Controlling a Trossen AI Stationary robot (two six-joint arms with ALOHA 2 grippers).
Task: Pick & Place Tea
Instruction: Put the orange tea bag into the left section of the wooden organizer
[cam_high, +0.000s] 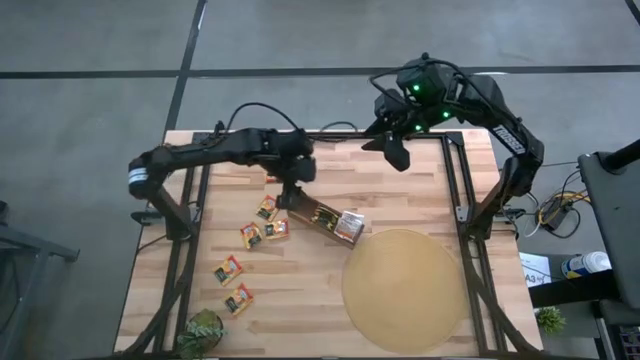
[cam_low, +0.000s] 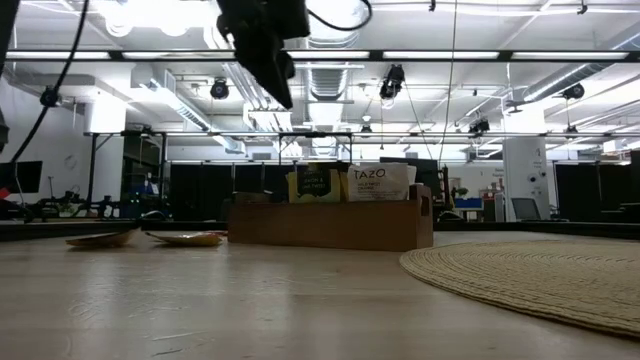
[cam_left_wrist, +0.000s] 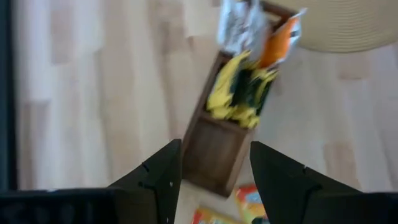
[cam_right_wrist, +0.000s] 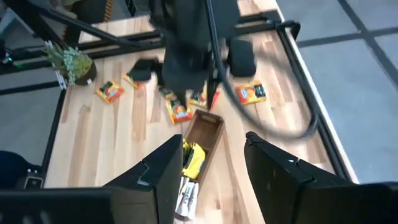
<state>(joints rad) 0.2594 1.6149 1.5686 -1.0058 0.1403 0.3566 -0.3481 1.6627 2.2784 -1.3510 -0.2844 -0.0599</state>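
The left gripper (cam_high: 291, 196) hovers open and empty over the box's (cam_high: 322, 217) bare ten-o'clock end, probably to leave room for more tea. Loose sachets (cam_high: 263, 230) lie at its eight o'clock; others stand filed inside. The right gripper (cam_high: 398, 152) waits, open, at one o'clock.

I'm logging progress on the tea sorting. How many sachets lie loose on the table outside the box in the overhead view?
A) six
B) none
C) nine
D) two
A: the high view shows six loose sachets on the table, all to the left of the box, which already holds others.
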